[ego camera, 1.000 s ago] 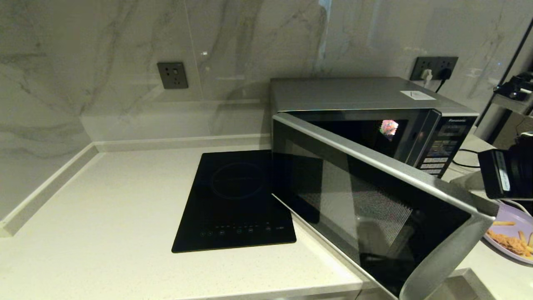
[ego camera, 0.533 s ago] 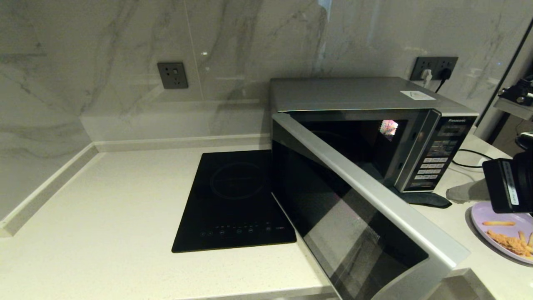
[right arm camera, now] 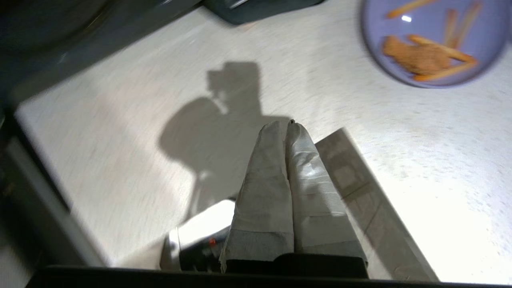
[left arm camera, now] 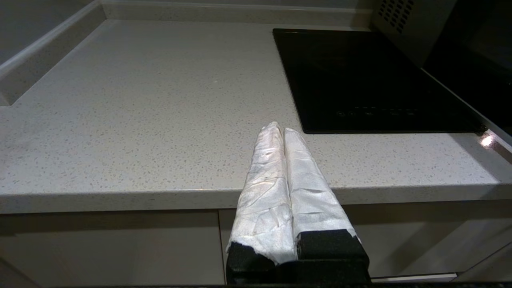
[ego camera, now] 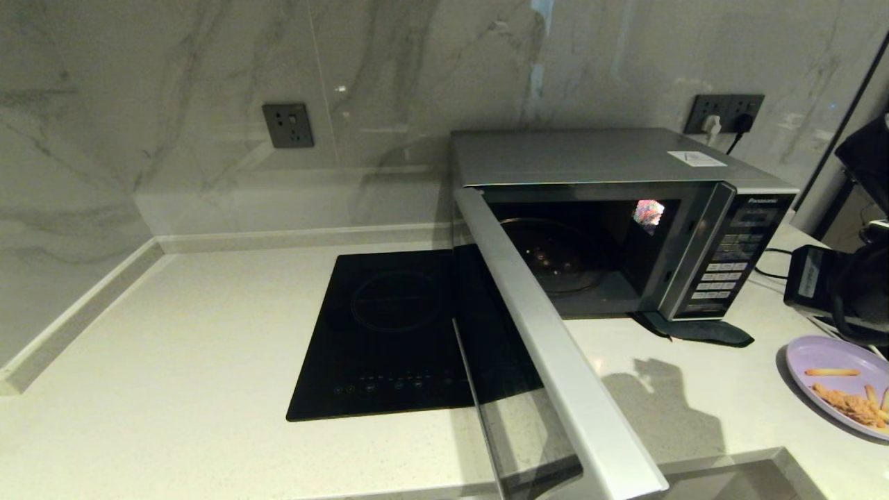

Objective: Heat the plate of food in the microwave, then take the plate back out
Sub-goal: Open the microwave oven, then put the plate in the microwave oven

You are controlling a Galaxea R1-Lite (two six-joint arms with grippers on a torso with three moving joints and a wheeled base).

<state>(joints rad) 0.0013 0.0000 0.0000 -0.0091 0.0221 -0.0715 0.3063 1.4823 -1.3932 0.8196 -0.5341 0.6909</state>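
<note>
White-taped right gripper (right arm camera: 286, 127) hangs tilted above the tabletop (ego camera: 173, 333), jaws clenched empty, near the plate of food (right arm camera: 432, 44); left gripper (left arm camera: 279, 130) parked, clenched.

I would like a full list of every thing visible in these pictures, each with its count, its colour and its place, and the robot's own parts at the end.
boxy silver microwave: one, silver and black, at the back of the counter, door swung wide open
clear glass turntable disc: one, clear, inside the microwave
small round lilac plate of fries and breaded food: one, lilac, on the counter right of the microwave
flat black induction hob: one, black, left of the microwave
wall sockets: two, dark grey, on the marble wall
pale speckled counter: one, off-white
left gripper: shut, empty, at the counter's front edge
right gripper: shut, empty, above the counter near the plate
</note>
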